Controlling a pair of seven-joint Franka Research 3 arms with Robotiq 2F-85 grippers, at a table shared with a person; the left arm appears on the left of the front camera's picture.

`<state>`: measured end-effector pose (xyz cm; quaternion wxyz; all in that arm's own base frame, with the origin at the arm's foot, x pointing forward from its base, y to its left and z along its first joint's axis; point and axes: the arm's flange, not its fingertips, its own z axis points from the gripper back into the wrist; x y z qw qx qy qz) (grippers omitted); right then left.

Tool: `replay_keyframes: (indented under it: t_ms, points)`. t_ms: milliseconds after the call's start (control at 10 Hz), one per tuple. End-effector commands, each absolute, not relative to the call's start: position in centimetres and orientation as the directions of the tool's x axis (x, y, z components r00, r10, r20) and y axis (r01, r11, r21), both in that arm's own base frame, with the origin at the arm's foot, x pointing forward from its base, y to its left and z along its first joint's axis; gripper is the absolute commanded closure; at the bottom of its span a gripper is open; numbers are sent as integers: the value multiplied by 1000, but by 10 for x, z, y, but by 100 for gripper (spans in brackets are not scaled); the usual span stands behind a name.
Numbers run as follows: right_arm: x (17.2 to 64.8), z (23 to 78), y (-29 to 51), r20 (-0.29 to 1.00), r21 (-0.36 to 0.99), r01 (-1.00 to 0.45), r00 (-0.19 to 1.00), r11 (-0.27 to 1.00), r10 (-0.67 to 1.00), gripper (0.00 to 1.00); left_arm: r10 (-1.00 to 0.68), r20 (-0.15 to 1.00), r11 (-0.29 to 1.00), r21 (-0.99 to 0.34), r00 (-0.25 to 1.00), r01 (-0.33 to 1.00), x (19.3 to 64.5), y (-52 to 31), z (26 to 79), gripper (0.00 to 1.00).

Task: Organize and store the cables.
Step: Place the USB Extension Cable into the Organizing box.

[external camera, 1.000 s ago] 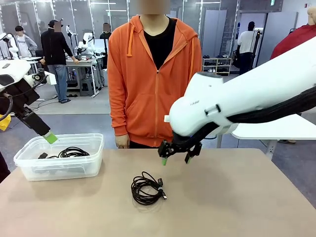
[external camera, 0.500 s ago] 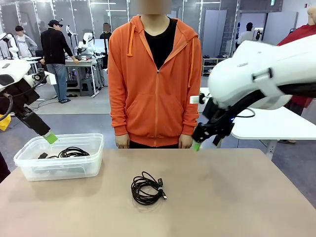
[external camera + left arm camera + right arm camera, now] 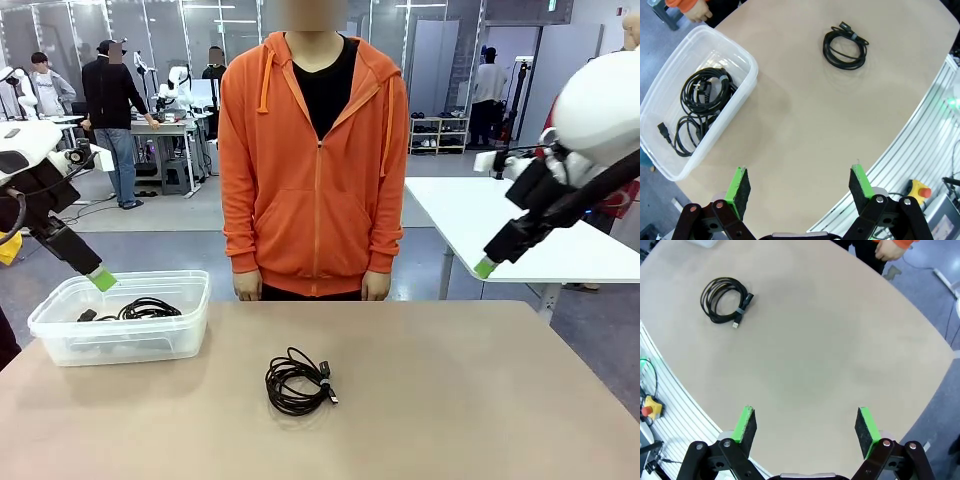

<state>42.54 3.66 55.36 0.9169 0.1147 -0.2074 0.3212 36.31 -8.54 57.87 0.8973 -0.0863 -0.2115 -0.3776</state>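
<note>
While both grippers (image 3: 797, 186) (image 3: 806, 426) gape empty, cable (image 3: 297, 381) at bin's (image 3: 190, 335) 4 o'clock is best pinched across bundled strands.

the clear plastic bin (image 3: 742, 55) is cut off by the left edge of the left wrist view, and the cords (image 3: 135, 309) inside it blur through its wall in the front view. there, only one green pad shows of the right arm's fingers (image 3: 486, 267).
</note>
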Motion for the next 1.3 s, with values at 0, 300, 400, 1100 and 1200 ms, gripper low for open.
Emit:
replay_keyframes:
  t_ms: [0,300,400,1100,1200]
  points:
    - [417,553,18,484,92,-661,683,744,547,0,-644,434,704,12,630,710,364,-87,581,0]
    - [420,554,0,457,77,-665,686,743,567,0,-644,434,704,12,630,710,364,-87,581,0]
    - [421,551,-4,447,69,-677,678,733,584,0,-644,434,704,12,630,710,364,-87,581,0]
    - [419,555,2,465,83,-647,698,758,545,0,-667,420,681,11,615,732,372,-103,573,0]
    - [419,555,2,465,83,-647,698,758,545,0,-667,432,671,-6,607,741,381,-126,572,0]
